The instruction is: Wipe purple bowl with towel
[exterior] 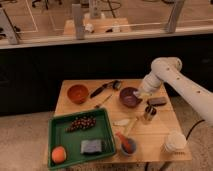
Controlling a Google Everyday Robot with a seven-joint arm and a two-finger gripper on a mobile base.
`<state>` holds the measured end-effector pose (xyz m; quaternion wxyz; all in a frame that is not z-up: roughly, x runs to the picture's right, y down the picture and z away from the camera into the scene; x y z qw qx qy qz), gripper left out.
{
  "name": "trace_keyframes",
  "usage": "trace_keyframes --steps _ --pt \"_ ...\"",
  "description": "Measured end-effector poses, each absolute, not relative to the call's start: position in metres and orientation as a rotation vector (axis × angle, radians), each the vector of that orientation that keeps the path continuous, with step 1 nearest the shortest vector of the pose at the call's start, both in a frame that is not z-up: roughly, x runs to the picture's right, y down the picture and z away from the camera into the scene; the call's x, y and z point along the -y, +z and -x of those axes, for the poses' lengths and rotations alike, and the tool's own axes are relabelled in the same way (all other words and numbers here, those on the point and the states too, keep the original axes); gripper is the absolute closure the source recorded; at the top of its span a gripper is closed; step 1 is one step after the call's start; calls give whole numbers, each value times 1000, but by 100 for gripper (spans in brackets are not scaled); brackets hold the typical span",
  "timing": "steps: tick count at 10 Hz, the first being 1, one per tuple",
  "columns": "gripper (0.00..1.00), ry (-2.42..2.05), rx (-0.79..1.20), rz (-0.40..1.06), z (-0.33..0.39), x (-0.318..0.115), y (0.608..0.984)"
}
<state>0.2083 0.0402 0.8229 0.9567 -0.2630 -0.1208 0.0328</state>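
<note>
The purple bowl (129, 97) stands on the wooden table (150, 135), right of centre. My gripper (141, 94) hangs above the bowl's right rim, at the end of the white arm that reaches in from the right. It is shut on the towel (143, 95), a small pale cloth that shows just below the fingers, held well above the rim. Most of the towel is hidden by the gripper.
A dark grey flat block (157, 101) lies just right of the bowl, a small can (149, 113) in front of it. An orange bowl (77, 93) and a black brush (102, 89) sit to the left. The green tray (56, 135) holds grapes, an orange and a blue-grey pad. A blue-grey cup (126, 145) and a white cup (175, 142) stand near the front edge.
</note>
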Motion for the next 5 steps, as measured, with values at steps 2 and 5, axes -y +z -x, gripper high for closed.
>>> trace_keyframes --steps 2,5 --pt "94 41 247 543 -196 -43 842" --pt "94 20 244 552 -189 -50 863"
